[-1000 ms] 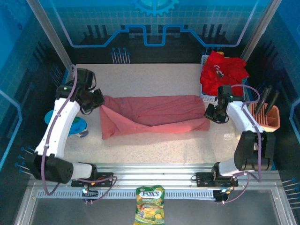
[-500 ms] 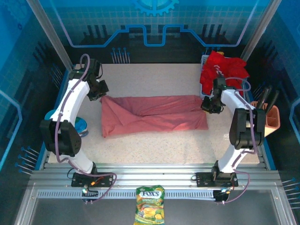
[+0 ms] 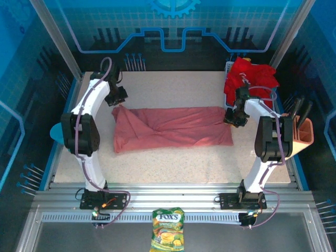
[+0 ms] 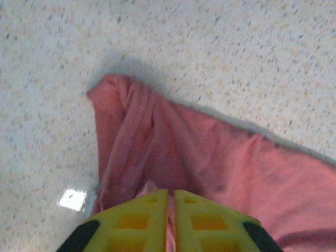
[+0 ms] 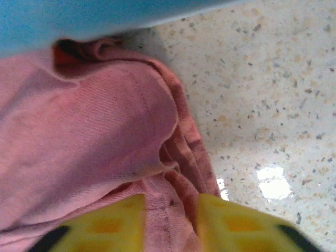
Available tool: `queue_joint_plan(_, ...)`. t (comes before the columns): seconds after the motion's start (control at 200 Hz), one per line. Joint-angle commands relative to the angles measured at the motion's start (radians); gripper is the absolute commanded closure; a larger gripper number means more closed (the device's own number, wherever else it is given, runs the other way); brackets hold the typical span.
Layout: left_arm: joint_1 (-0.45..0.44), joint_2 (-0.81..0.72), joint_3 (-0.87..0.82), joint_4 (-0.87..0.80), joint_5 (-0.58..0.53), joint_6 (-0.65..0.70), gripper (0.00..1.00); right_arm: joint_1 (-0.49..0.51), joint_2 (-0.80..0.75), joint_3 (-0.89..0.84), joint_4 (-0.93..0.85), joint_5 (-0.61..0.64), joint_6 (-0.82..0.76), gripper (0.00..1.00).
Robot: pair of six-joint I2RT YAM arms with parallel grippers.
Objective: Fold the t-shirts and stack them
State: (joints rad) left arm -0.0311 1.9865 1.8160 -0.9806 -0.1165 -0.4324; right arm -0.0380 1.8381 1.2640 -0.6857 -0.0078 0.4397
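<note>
The salmon-pink t-shirt (image 3: 173,128) lies spread in a wide band across the middle of the table, with a diagonal fold near its left end. My left gripper (image 3: 119,101) sits at the shirt's far-left corner. In the left wrist view its yellow fingers (image 4: 142,210) are pressed nearly together on a thin pleat of pink cloth (image 4: 173,152). My right gripper (image 3: 229,119) sits at the far-right corner, its jaws (image 5: 171,202) wider apart with a thick bunch of the pink hem (image 5: 105,136) filling the gap. Bright red t-shirts (image 3: 249,79) are heaped in the white mesh basket (image 3: 229,108) at the back right.
An orange holder (image 3: 302,134) with dark tools stands off the table's right edge. A blue object (image 3: 55,131) lies beyond the left edge. A Fox's candy bag (image 3: 168,236) rests on the metal rail in front. Bare speckled tabletop (image 3: 173,168) lies in front of the shirt.
Both grippers have moved toward the back of the table with the shirt's corners. The diagonal fold near the left end is still there, but the shirt lies flatter.
</note>
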Motion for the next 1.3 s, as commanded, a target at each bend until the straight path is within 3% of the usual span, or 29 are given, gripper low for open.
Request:
queue_joint_plan(0.0, 0.021, 0.056, 0.08, -0.056, -0.02, 0.029, 0.79, 0.016, -0.025, -0.012, 0.031, -0.008, -0.022, 0.56)
queue_joint_plan(0.025, 0.024, 0.057, 0.085, -0.06, -0.029, 0.032, 0.73, 0.017, -0.038, -0.019, 0.037, -0.016, -0.025, 0.5)
queue_joint_plan(0.06, 0.024, 0.05, 0.091, -0.07, -0.053, 0.035, 0.53, 0.019, -0.056, -0.027, 0.038, -0.023, -0.028, 0.38)
queue_joint_plan(0.075, 0.025, 0.047, 0.092, -0.072, -0.062, 0.037, 0.51, 0.021, -0.064, -0.029, 0.037, -0.026, -0.032, 0.35)
queue_joint_plan(0.23, 0.029, -0.027, 0.091, -0.141, -0.044, 0.052, 0.48, 0.038, -0.14, -0.037, -0.007, -0.037, -0.059, 0.17)
queue_joint_plan(0.39, -0.014, -0.276, -0.194, -0.055, 0.158, -0.027, 0.47, 0.085, -0.253, -0.08, -0.03, -0.032, -0.066, 0.0)
queue_joint_plan(0.545, -0.108, -0.479, -0.487, 0.055, 0.214, -0.149, 0.45, 0.114, -0.337, -0.121, -0.037, -0.065, -0.038, 0.0)
queue_joint_plan(0.77, -0.198, -0.629, -0.78, 0.247, 0.249, -0.347, 0.48, 0.192, -0.415, -0.164, -0.046, -0.015, -0.007, 0.0)
queue_joint_plan(0.961, -0.214, -0.612, -0.888, 0.442, 0.289, -0.448, 0.54, 0.208, -0.432, -0.186, -0.04, -0.022, 0.008, 0.0)
queue_joint_plan(1.296, -0.248, -0.482, -0.921, 0.546, 0.254, -0.521, 0.59, 0.201, -0.461, -0.182, -0.062, 0.02, 0.003, 0.0)
